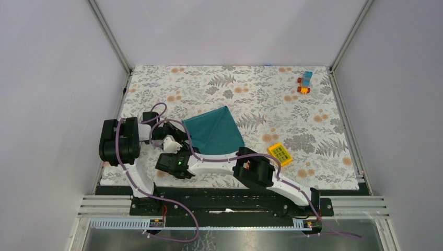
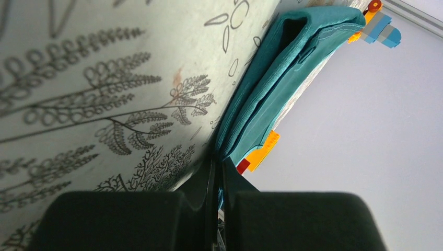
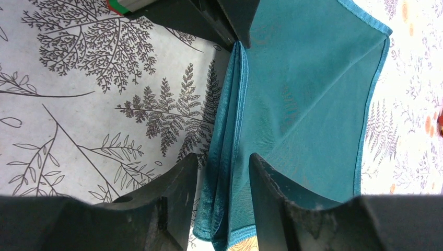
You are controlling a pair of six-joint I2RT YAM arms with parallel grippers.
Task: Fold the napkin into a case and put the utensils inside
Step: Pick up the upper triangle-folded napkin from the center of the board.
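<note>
On the counter's [image 1: 271, 89] left half, we are clamping our left end effector [image 2: 218, 164] on the folded napkin's [image 1: 214, 130] edge, while our right end effector [image 3: 222, 159] is straddling the napkin's layered edge, jaws standing apart.

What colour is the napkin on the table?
The napkin is plain teal-green, clearest in the right wrist view.

Soft, even light is falling from overhead onto the bench [image 1: 251, 83], casting only faint, soft-edged shadows. In the wrist views the left claw [image 2: 218, 166] and right claw [image 3: 223, 159] are looming dark and slightly blurred up close, while the napkin [image 3: 303, 94] is showing a mild sheen.
</note>
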